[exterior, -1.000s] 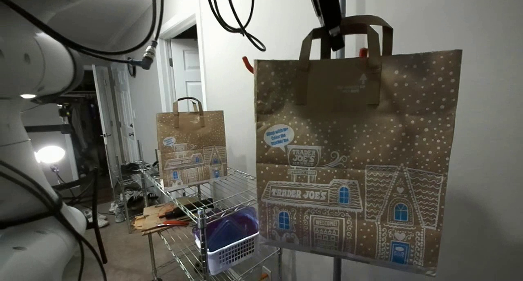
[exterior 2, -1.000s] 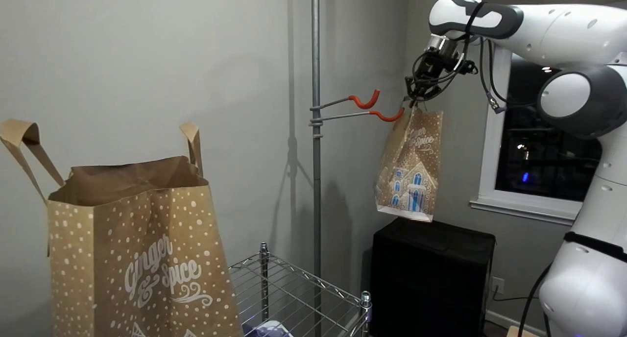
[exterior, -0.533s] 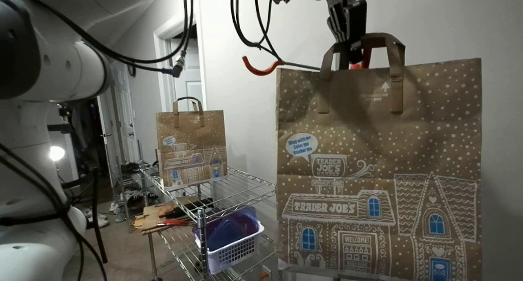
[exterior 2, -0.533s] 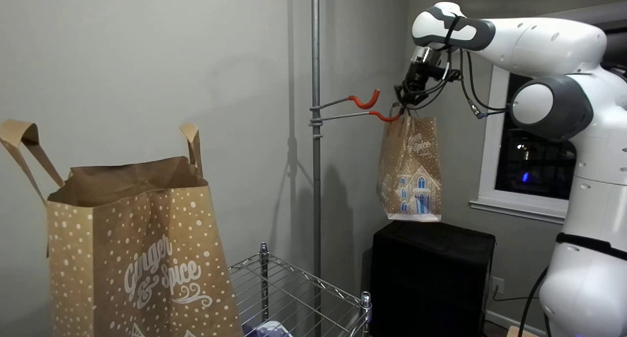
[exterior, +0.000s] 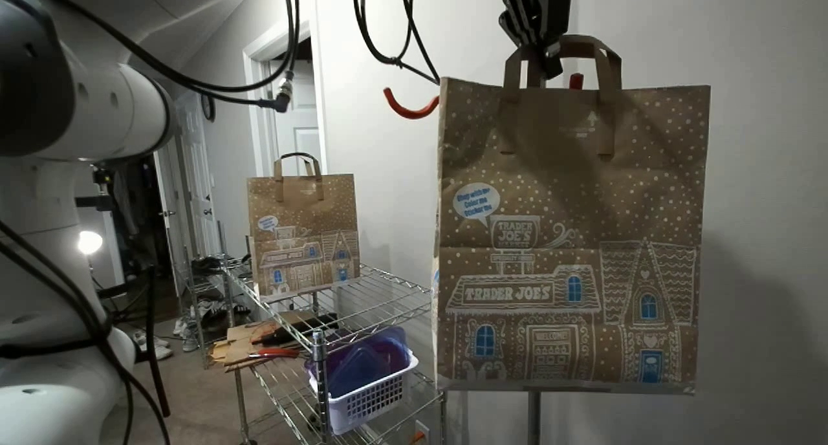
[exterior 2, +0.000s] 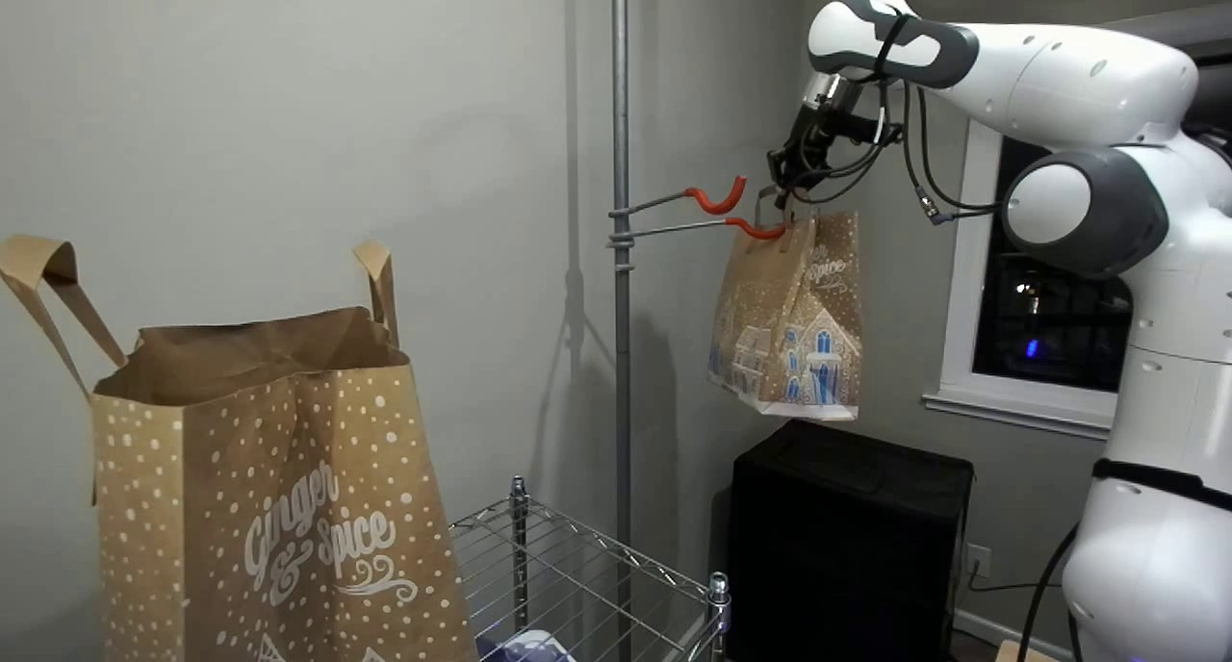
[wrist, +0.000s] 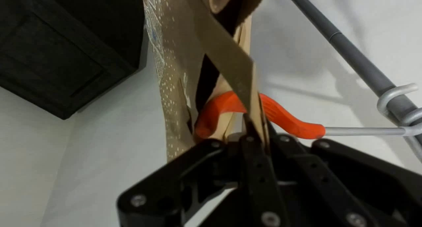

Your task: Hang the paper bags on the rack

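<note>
"Wrist view: the gripper [wrist: 258, 129] is pinched tight on a handle [wrist: 232, 60] of the bag [exterior 2: 789, 316]; which way does the hook [wrist: 283, 116] lie from it?"

"Just beyond it, under the handle; the red curve comes out from the rack [exterior 2: 621, 373], passes behind the held paper and shows again over the bag's mouth; handle and hook cross, rather than run along one line."

"And the bag?"

"Hanging below the gripper, at the lower of the two hooks; in an exterior view the hook's tip [exterior: 576, 81] shows through the handle's loop, above the paper edge."

"Hung, then?"

"Not yet, I'd judge; the handle is in the gripper's hold, and whether the hook bears any weight, or one loop or both lie over it, I cannot tell."

"So the next move is downward?"

"Down, I'd say, with the handle on the rack side of the tip; once it sits in the dip, the gripper can part; letting go with paper caught on the tip could drop the bag, and there is only one arm [exterior 2: 1068, 61] to save it."

"The other bag [exterior: 307, 231]?"

"Upright on the wire shelf [exterior: 381, 296]; less than half the task is done, by my reckoning."
</note>
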Robot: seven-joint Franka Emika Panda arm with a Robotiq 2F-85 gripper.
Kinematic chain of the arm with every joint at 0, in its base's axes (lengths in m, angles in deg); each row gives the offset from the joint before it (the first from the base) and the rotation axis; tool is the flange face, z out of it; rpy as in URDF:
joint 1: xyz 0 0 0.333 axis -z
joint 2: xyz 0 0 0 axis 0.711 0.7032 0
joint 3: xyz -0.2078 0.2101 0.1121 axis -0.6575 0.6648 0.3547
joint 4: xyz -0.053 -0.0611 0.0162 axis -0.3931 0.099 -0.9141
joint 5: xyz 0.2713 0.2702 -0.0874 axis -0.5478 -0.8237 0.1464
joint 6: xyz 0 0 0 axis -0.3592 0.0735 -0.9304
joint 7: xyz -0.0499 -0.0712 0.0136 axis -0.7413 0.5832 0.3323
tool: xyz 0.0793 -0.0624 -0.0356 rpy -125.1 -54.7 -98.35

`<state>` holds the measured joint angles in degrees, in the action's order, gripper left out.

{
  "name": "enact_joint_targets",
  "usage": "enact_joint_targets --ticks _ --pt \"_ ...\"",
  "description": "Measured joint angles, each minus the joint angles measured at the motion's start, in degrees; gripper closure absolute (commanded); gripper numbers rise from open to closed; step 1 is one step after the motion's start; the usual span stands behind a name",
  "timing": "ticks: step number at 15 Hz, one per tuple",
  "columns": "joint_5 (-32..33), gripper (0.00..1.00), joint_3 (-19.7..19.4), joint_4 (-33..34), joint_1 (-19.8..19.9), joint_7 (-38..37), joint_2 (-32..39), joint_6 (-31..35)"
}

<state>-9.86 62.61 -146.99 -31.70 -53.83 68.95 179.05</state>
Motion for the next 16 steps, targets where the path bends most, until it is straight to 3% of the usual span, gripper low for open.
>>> enact_joint_targets --ticks 7,8,9,16 --pt "0.7 0.96 1.4 -0.1 -1.9 3.2 0.1 -0.4" --pt "1.1 0.71 1.5 -0.2 -2.1 3.5 0.1 -0.4" --pt "1.5 0.7 1.6 -0.4 -2.2 3.8 0.1 -0.5" --pt "3.7 0.27 1.8 -1.5 -2.6 4.3 0.1 -1.0"
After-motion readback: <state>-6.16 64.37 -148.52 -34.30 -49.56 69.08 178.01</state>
